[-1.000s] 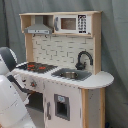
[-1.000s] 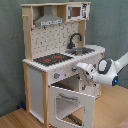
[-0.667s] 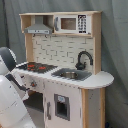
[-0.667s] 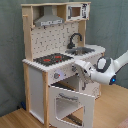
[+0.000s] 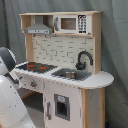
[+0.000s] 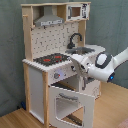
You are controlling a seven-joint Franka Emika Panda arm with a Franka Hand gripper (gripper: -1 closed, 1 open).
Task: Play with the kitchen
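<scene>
Compared with a second earlier, in the second exterior view the white robot arm (image 6: 102,67) had risen clearly at the front edge of the kitchen, and the oven door stayed swung open.

The tall white and light-wood toy play kitchen (image 5: 65,70) filled the middle of the frame in both exterior views, standing on a wooden floor (image 6: 15,117) before a grey curtain (image 5: 115,45). It carried one black curved faucet (image 5: 83,59), one steel sink (image 5: 70,74), one black stove top with red rings (image 5: 36,66), one grey hood (image 5: 38,30) at upper left of the first exterior view, and one microwave-like compartment (image 5: 71,23) beside it. In the second exterior view the one windowed oven door (image 6: 70,102) hung open toward lower centre.

The gripper (image 6: 81,71) sat at centre right of the second exterior view, against the front panel just below the stove; I could not tell whether its fingers were wide or narrow. In the first exterior view the arm's white casing (image 5: 10,100) filled the lower left corner.
</scene>
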